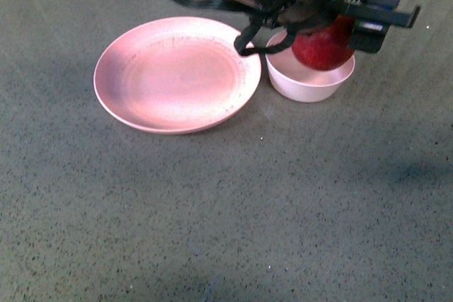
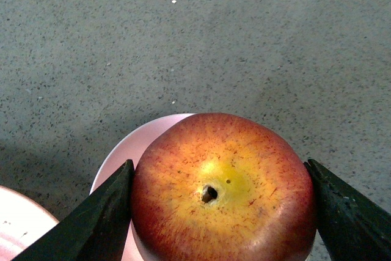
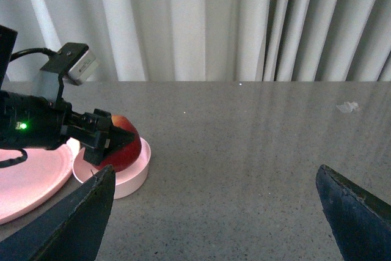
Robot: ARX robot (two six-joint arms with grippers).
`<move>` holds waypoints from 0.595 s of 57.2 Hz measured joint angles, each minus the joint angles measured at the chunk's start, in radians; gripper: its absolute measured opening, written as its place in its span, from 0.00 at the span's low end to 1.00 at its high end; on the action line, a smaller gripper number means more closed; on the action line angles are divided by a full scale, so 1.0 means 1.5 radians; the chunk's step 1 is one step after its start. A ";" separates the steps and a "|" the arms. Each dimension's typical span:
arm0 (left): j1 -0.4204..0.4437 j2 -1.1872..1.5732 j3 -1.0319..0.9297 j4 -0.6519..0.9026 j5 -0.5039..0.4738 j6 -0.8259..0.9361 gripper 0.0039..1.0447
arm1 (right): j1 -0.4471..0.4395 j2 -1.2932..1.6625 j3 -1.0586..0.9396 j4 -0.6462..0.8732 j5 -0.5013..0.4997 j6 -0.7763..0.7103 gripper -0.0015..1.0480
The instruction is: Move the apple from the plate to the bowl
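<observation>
**Squarely over the bowl, apple in the left fingers**

The left fingers (image 2: 101, 218) were closed against the apple (image 1: 322, 51), one dark tip pressed to each flank, with the yellow stem dimple facing the wrist camera. In the front view the apple's underside sat below the rim of the bowl (image 1: 308, 86); whether it touched the bottom could not be told. The plate (image 1: 170, 79) lay bare at the bowl's 9 o'clock, rims nearly touching. Both dishes stood on the grey speckled worktop (image 1: 283, 210). The right fingers (image 3: 67, 224) were spread wide and gripped nothing, well apart from the bowl, with a pale curtain (image 3: 201, 22) behind the worktop.
</observation>
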 joint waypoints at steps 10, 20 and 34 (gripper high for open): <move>0.007 0.018 0.001 0.000 0.000 0.001 0.69 | 0.000 0.000 0.000 0.000 0.000 0.000 0.91; 0.011 0.020 0.001 0.001 0.004 0.003 0.92 | 0.000 0.000 0.000 0.000 0.000 0.000 0.91; 0.011 0.009 -0.028 0.015 0.013 0.006 0.92 | 0.000 0.000 0.000 0.000 0.000 0.000 0.91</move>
